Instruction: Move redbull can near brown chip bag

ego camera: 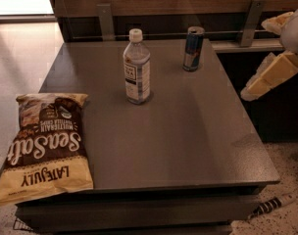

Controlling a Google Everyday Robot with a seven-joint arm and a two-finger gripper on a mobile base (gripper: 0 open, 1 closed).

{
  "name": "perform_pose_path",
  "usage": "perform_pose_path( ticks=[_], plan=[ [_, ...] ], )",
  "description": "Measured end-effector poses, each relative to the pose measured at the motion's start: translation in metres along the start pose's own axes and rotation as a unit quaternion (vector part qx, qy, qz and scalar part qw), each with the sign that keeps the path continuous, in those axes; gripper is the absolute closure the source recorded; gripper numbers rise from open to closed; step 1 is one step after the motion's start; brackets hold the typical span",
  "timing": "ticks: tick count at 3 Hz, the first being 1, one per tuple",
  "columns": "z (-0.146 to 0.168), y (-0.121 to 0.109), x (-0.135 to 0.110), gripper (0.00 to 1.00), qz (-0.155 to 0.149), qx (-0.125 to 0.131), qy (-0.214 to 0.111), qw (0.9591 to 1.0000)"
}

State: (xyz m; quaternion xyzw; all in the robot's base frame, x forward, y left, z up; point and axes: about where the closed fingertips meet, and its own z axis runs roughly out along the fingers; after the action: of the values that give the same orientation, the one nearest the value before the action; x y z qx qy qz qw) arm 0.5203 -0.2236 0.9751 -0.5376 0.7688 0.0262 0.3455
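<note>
While the end effector (254, 58) hangs off the table's right edge, jaws apart and holding nothing, the redbull can (193, 48) stands upright at the far side of the table (188, 131), well apart from the brown chip bag (46, 146), which lies flat at the near left corner. A reach that clips the slim can high up would likely topple it. The water bottle (137, 67) stands roughly between can and bag, so a straight carry risks knocking it over.
</note>
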Motion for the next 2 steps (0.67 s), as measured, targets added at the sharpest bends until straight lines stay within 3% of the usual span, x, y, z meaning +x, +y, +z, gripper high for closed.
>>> perform_pose_path(
  ticks=[1,2],
  plan=[
    [0.026,-0.039,-0.021,0.0,0.026,0.027,-0.111,0.9932],
    [0.06,-0.074,-0.033,0.0,0.065,0.042,-0.216,0.9734]
  ],
)
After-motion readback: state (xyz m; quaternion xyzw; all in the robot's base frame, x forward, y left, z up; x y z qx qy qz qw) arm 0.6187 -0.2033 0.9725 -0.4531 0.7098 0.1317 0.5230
